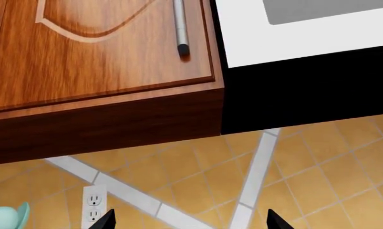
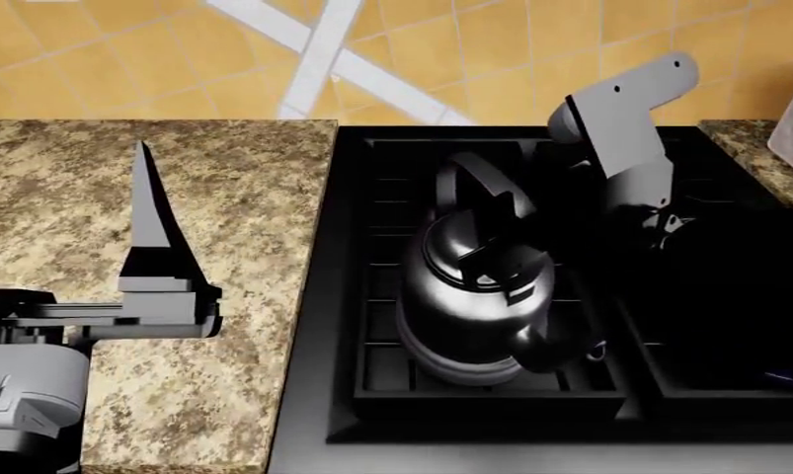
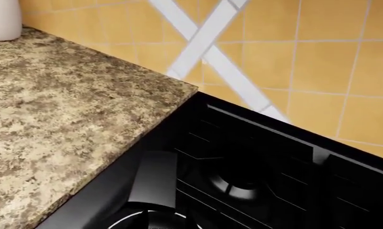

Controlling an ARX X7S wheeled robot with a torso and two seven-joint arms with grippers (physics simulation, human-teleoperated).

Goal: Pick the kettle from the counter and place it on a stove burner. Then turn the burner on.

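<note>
The kettle (image 2: 475, 296) sits on the stove burner's grate (image 2: 383, 375), left claw (image 1: 188, 220) spread, right claw's state hidden.

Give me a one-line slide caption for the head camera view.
Kettle resting on the stove's front-left grate, left pincer over the speckled counter.

The kettle (image 2: 482, 296) stands on the near-left stove burner (image 2: 489, 370) grate; the worktop (image 2: 172, 188) lies to its left, with the tiled wall (image 2: 410, 49) behind both.
</note>
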